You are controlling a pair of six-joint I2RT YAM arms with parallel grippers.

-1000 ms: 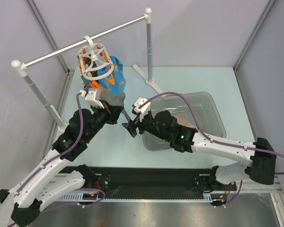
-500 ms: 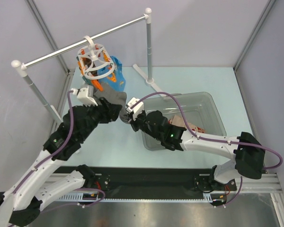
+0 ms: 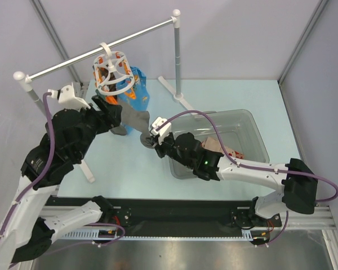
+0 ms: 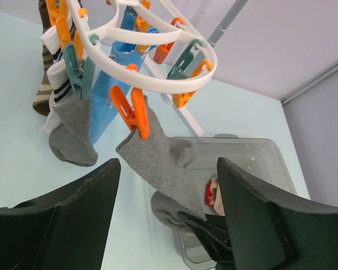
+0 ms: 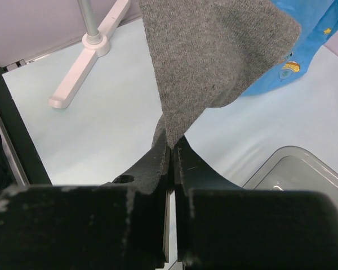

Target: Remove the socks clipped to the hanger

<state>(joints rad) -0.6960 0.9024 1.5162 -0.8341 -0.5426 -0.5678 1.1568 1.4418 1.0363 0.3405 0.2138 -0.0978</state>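
Looks early-ish: right fingers (image 5: 170,160) pinched shut on the bottom of a grey sock (image 4: 163,163) still clipped to the hanger (image 4: 158,84), left fingers (image 3: 110,111) open and empty, other socks (image 4: 62,129) hanging, one apparently already in the bin (image 3: 253,121).

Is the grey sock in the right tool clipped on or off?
Clipped on. An orange clip grips the grey sock under the hanger; the right tool pinches its lower end.
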